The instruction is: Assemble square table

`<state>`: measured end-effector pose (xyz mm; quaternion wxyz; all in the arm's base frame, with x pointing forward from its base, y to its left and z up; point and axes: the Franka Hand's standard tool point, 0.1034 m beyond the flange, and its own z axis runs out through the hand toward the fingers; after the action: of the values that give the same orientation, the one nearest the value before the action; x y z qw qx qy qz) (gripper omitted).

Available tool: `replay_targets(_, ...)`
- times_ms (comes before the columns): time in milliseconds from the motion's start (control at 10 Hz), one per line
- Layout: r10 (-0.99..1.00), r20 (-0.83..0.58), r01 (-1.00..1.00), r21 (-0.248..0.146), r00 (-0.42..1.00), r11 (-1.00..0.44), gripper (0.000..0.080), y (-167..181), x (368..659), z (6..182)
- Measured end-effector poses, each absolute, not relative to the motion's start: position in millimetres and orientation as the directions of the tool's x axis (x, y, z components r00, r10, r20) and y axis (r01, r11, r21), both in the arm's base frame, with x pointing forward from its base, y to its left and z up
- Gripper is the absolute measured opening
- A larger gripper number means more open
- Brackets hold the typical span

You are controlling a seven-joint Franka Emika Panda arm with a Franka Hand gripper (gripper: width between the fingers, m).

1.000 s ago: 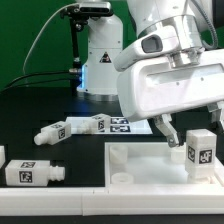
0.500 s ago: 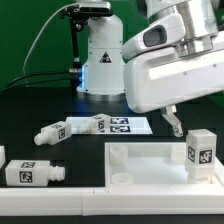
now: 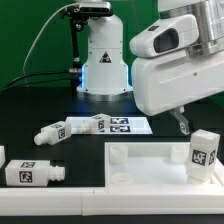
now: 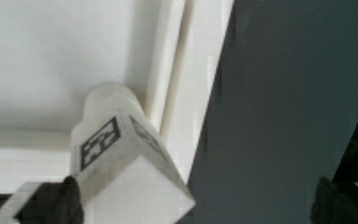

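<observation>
Hovering released with jaws spread wide, the gripper (image 4: pixel 194 203) hung just above an upright leg (image 3: pixel 204 152) on the square panel (image 3: pixel 150 168), lower right of the exterior view; the leg bore a black-and-white tag.

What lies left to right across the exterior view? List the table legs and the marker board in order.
Front lying leg → angled lying leg → third lying leg → marker board → upright leg at the square panel.

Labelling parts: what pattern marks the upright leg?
Black-and-white tag on white leg; best in exterior view.
</observation>
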<state>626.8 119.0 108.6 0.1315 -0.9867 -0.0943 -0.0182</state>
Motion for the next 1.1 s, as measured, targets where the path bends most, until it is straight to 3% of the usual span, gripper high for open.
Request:
replay_targets(100,0.153,0.015,0.152,-0.245,0.988,-0.958,0.0649,112,631,112.2)
replay_targets(400,0.138,0.053,0.146,-0.217,0.989,-0.965,0.0649,97,648,111.9)
replay_targets(700,0.126,0.052,0.135,-0.226,0.991,-0.965,0.0649,97,648,111.6)
replay_targets(1000,0.326,0.077,0.334,-0.134,0.942,-0.933,0.0649,104,650,101.8)
replay_targets(1100,0.353,0.068,0.359,-0.126,0.933,-0.925,0.0649,107,648,94.2)
